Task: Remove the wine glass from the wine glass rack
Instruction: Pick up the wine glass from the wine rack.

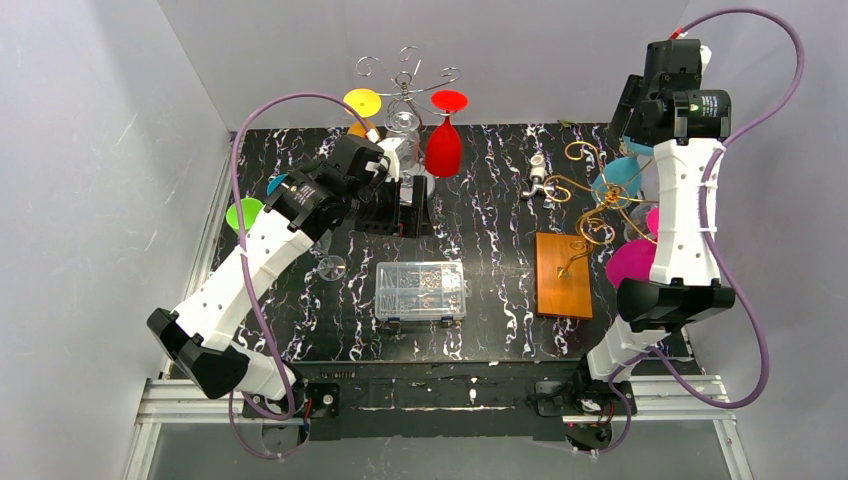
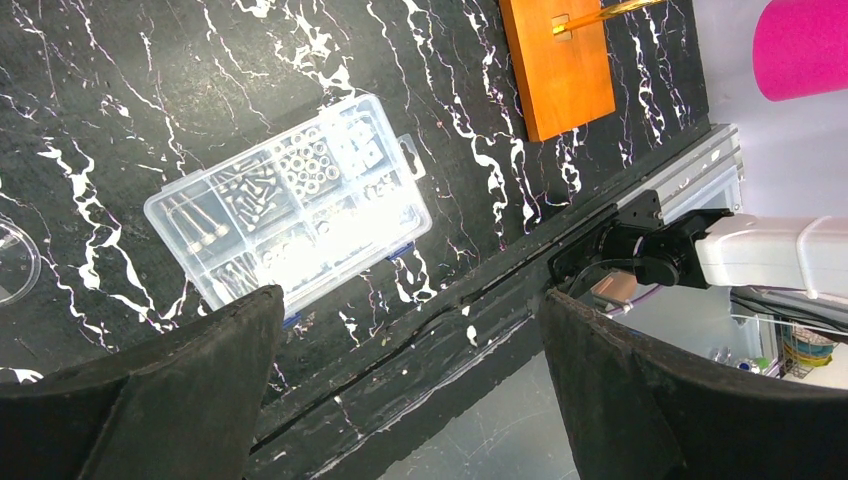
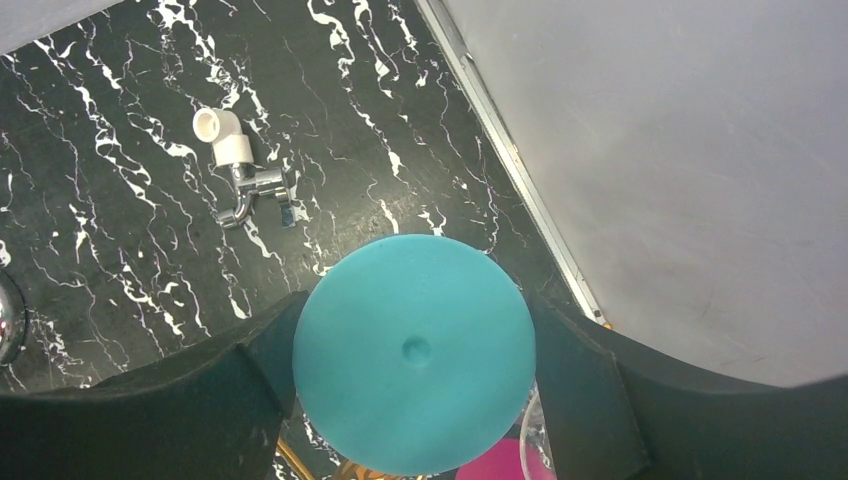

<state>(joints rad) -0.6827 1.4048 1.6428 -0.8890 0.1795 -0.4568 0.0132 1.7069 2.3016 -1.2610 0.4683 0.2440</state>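
Your task is not yet done; the teal wine glass (image 3: 412, 355) hangs upside down on the gold rack (image 1: 588, 205), foot uppermost. Your right gripper (image 3: 415, 305) reaches down from above the rack, fingers flanking the foot's rim; you cannot tell whether they pinch it; lifting it clear remains. Your left gripper (image 2: 408, 300) hovers well left of the rack, jaws spread, empty.

The left arm (image 1: 240, 272) and right arm (image 1: 685, 215) wear smooth white shells dotted with small dark holes between bulky black joints. A purple cable (image 1: 236, 165) loops from each base to the black housing (image 1: 690, 100) behind the gripper (image 2: 408, 305), whose broad fingers (image 2: 180, 400) are matte black.
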